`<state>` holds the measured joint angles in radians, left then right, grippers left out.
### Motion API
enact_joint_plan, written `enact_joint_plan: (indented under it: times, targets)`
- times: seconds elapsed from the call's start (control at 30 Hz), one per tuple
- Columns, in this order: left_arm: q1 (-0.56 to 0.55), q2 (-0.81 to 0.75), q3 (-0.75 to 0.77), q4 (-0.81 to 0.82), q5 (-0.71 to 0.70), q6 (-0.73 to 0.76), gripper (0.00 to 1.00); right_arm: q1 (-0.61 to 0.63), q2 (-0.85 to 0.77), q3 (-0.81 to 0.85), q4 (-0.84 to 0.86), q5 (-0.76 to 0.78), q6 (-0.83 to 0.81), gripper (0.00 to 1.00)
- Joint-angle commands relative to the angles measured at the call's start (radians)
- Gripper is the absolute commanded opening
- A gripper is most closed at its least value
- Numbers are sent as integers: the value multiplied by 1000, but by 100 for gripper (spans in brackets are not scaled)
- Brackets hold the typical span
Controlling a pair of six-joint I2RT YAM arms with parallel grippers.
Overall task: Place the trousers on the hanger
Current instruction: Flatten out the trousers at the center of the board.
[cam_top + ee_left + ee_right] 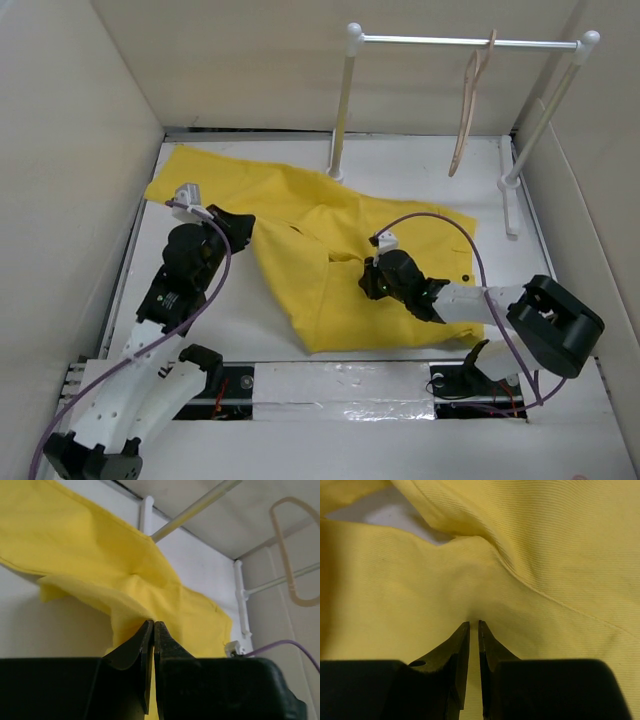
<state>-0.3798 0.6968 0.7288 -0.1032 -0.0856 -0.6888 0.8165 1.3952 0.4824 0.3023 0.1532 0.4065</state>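
Black tapered left gripper (153, 624) pinches soft, rumpled yellow trousers (90, 545)

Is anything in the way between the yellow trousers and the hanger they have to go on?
Nothing I can see. The trousers lie on the table, and the hanger hangs from the rail at the back right. Only bare table and open air lie between them.

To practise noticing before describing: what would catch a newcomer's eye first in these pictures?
The bright yellow trousers sprawl across the middle of the white table, loudest by far. The left claw and the right claw each pinch a fold of them, while the pale hanger dangles from the rail at the back right.
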Motion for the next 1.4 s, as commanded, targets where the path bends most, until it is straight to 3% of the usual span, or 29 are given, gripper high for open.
enact_joint_plan:
  times: [0.0,0.1,0.2,0.37,0.43,0.67,0.73,0.77,0.8,0.87,0.97,1.07,1.17,1.2,1.23,1.37]
  targets:
    - [1,-84,26,33,38,-26,0,-25,11,-13,96,51,48,18]
    - [1,-111,26,1,3,-34,0,-51,-1,-42,106,51,58,18]
    - [1,-189,-35,-58,-135,-89,0,-77,-48,-77,106,71,74,18]
    - [1,-511,-181,-174,-424,-314,0,-115,-120,-120,92,69,71,18]
    - [1,-580,-171,-210,-477,-316,0,-116,-142,-125,74,63,64,18]
    - [1,-477,-45,-300,-528,-258,0,-126,-220,-130,17,80,49,20]
    - [1,-465,-46,-338,-529,-253,16,-137,-245,-137,6,71,46,21]
    - [1,-465,-45,-355,-548,-253,28,-137,-255,-142,1,66,45,22]
    - [1,-465,-37,-369,-560,-253,48,-137,-281,-143,-11,62,41,23]
    - [1,-470,-23,-357,-562,-198,55,-137,-308,-139,-26,51,34,25]
    - [1,-442,14,-306,-505,-132,51,-125,-355,-119,-74,32,9,28]
    - [1,-323,21,-213,-360,-52,40,-114,-397,-99,-115,32,-11,26]
    - [1,-76,49,-167,-200,18,30,-103,-429,-84,-137,28,-34,6]
    - [1,-12,57,-153,-172,41,21,-103,-435,-81,-149,28,-47,3]
    - [1,91,61,-123,-149,49,19,-94,-443,-77,-155,34,-54,2]
    - [1,260,96,-102,-169,97,17,-94,-476,-88,-192,54,-67,2]
